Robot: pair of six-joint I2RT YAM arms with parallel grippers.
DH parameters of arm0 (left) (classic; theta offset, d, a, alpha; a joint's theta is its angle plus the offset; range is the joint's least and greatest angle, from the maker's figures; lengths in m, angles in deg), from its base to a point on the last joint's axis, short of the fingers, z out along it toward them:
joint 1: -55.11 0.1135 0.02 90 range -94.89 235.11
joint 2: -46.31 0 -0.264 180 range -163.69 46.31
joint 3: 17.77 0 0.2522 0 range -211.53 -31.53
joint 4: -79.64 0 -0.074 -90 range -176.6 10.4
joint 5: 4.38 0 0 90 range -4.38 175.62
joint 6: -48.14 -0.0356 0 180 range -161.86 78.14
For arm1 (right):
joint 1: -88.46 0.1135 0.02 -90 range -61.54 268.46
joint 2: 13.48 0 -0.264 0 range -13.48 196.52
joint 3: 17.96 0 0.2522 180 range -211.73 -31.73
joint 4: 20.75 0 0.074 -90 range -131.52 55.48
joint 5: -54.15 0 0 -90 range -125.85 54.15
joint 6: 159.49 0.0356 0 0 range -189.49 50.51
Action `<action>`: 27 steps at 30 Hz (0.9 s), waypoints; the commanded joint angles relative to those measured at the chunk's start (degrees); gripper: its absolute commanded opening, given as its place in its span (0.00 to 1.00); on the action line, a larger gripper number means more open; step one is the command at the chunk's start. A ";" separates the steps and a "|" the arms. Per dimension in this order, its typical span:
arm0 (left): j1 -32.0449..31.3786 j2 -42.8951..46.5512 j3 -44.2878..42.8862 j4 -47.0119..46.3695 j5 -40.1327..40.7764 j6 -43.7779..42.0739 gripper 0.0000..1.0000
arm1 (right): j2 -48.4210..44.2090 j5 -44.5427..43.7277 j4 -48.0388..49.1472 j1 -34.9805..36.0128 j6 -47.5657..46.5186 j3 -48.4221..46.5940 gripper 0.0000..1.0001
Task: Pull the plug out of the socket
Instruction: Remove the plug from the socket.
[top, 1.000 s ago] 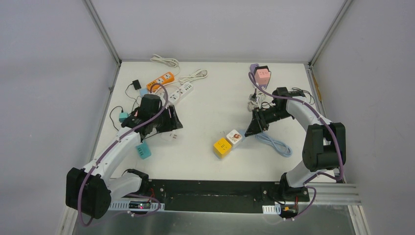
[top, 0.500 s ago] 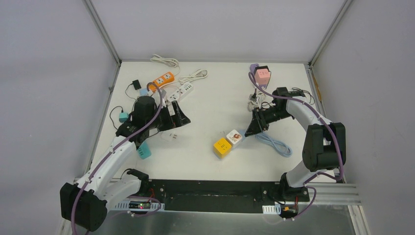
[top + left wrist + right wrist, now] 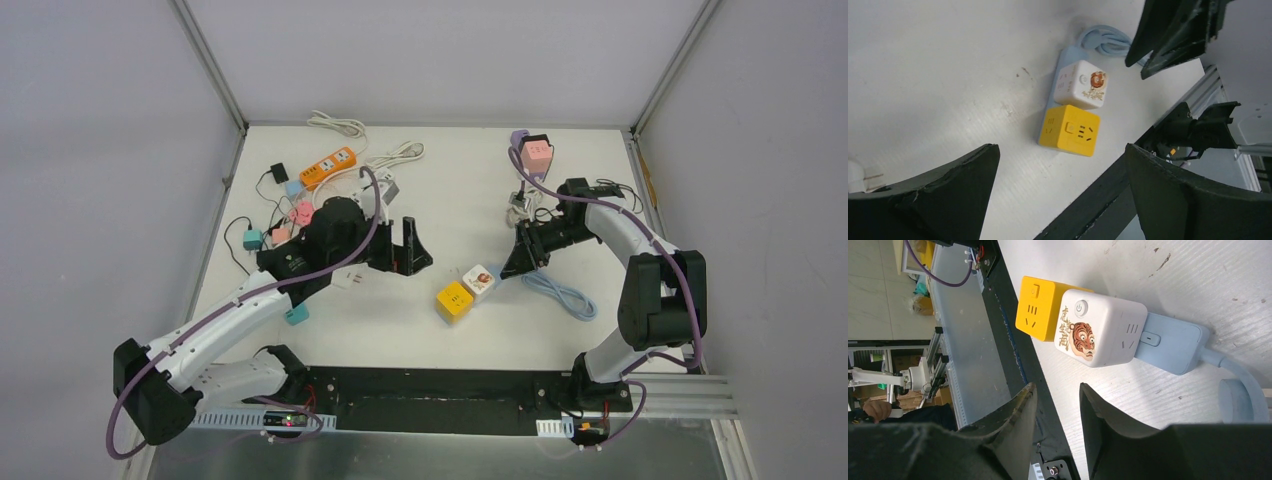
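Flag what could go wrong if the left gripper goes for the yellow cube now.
1. The yellow cube touches the white cube, so the wide-open left gripper may catch both.
2. Nothing pins the blue strip. The right gripper hangs open beside it, so the strip may lift with the cube.
3. Both grippers crowd the same spot and could collide.

Bright, even light; soft shadows
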 commanded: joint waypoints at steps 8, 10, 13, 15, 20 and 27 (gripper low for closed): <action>-13.51 -4.14 -13.88 5.14 22.45 -17.30 0.99 | -2.45 1.65 1.02 -0.98 -1.34 -0.26 0.40; -13.51 -4.16 -13.23 5.29 26.21 -14.75 0.99 | -2.53 1.59 0.99 -1.13 -1.30 -0.26 0.40; -13.33 -2.94 -10.37 5.06 31.79 -9.93 0.99 | -2.49 1.69 0.95 -1.25 -1.38 -0.22 0.40; -13.11 -1.94 -8.80 3.81 30.39 -9.50 0.99 | -2.62 1.69 0.92 -1.33 -1.37 -0.17 0.40; -13.06 -3.46 -8.59 3.37 23.68 -7.91 0.96 | -2.31 1.88 1.14 -1.36 -1.38 -0.17 0.40; -13.51 -12.89 -11.83 4.43 14.55 -3.23 0.93 | -2.70 1.49 1.51 -1.38 -0.76 0.13 0.40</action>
